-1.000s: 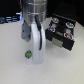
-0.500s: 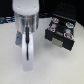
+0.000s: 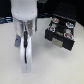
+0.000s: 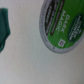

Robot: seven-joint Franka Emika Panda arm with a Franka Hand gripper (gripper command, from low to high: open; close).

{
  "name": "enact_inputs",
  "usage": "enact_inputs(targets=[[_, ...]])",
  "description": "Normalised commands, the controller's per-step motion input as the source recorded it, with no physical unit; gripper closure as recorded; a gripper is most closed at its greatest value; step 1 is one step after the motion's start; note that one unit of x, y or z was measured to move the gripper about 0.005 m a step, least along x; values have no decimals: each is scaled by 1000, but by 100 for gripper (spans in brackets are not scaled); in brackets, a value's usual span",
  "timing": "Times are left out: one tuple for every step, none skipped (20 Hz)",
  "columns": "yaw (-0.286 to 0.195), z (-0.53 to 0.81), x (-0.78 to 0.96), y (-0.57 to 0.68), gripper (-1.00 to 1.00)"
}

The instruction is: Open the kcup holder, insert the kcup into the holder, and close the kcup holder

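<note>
The kcup holder (image 3: 60, 31) already stands open, its drawer slots showing pods, so the step in hand appears to be fetching the kcup (image 4: 62, 24). The arm hangs nearly vertical over the white table (image 3: 50, 65), the gripper (image 3: 24, 50) pointing straight down. In the wrist view the kcup's green lid lies well off centre toward the upper right, partly cut off by the frame edge. Whether the fingers are spread or closed cannot be told; nothing appears held. The holder sits well apart toward the exterior view's right. Next, the gripper should centre over the pod and descend.
</note>
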Motion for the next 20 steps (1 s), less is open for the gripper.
enact_inputs(targets=[[-13,0,-429,143,-100],[-13,-43,-400,111,-100],[-13,-97,-334,74,-100],[-14,-137,-266,40,-100],[-5,-214,-189,0,-100],[-2,-223,-154,0,-100],[0,-243,-109,0,-100],[0,-266,-83,0,-100],[0,-266,-60,0,-100],[0,-251,-17,0,-100],[0,-254,0,0,-100],[0,-260,0,0,-100],[0,-249,-6,0,-100],[0,-226,-14,0,-100],[0,-200,-20,0,-100],[0,-89,0,0,-100],[-9,-28,-72,-36,-100],[-124,-140,-40,-178,-100],[-132,-118,7,-167,-100],[-125,-30,-30,-121,100]])
